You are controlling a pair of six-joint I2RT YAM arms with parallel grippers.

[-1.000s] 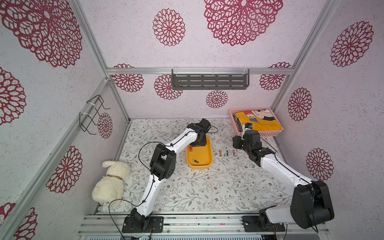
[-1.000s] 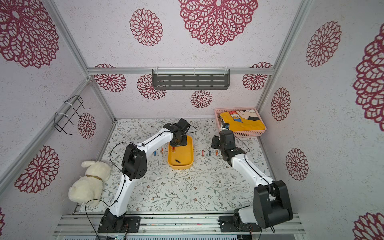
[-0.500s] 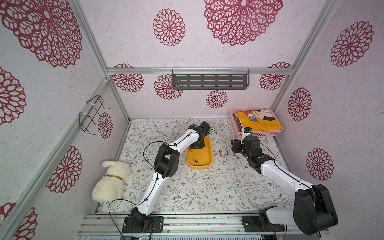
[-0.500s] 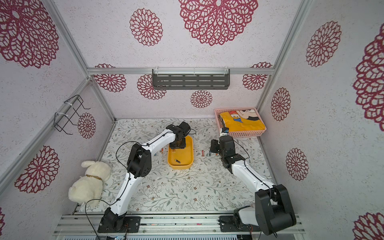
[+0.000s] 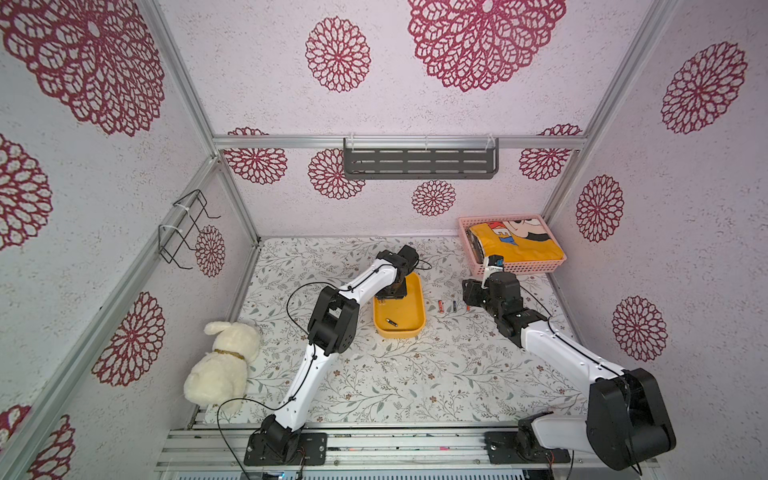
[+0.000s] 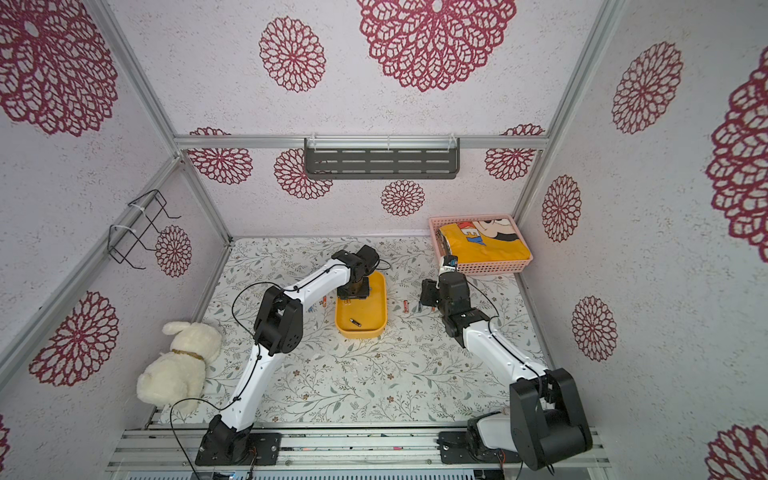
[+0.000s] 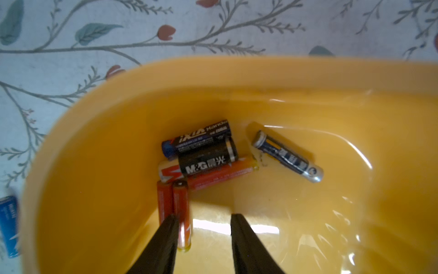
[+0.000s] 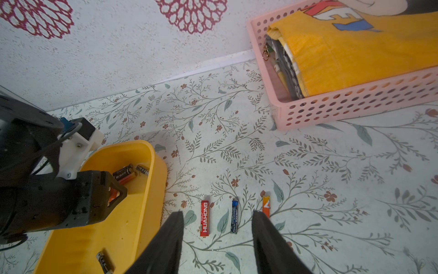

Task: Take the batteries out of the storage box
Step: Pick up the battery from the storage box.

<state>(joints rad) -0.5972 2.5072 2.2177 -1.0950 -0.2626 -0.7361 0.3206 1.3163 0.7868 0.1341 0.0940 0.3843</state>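
While looking through the left wrist view, found left claw (image 7: 205,217) down inside the storage box (image 7: 94,166), fingers apart, an orange battery partly between them. Saw one finger (image 7: 163,244) overlapping a pair of orange batteries (image 7: 181,204) lying side by side; cannot tell whether touching. Counted a cluster just past the pair, pressed together: blue-capped battery (image 7: 196,138), black battery (image 7: 206,157), long orange battery (image 7: 225,174). Noted dark blue battery (image 7: 286,156) lying slanted, near the cluster but apart.

Placed box near the middle of the surface (image 5: 415,374) in both top views, with left claw at its far end. Spotted lone battery (image 5: 391,323) at the near end of the box, well apart from the claw.

Found right claw (image 8: 218,214) above the surface on the right of the box, fingers apart, nothing gripped. Logged three already out on the surface in a parallel row, not touching: red battery (image 8: 205,218), blue battery (image 8: 234,213), small orange battery (image 8: 266,201), the last partly hidden behind a finger. Noted stray blue battery (image 7: 8,227) on the surface just outside the box wall. Saw pink basket (image 5: 519,266) with yellow cloth in the far right corner.
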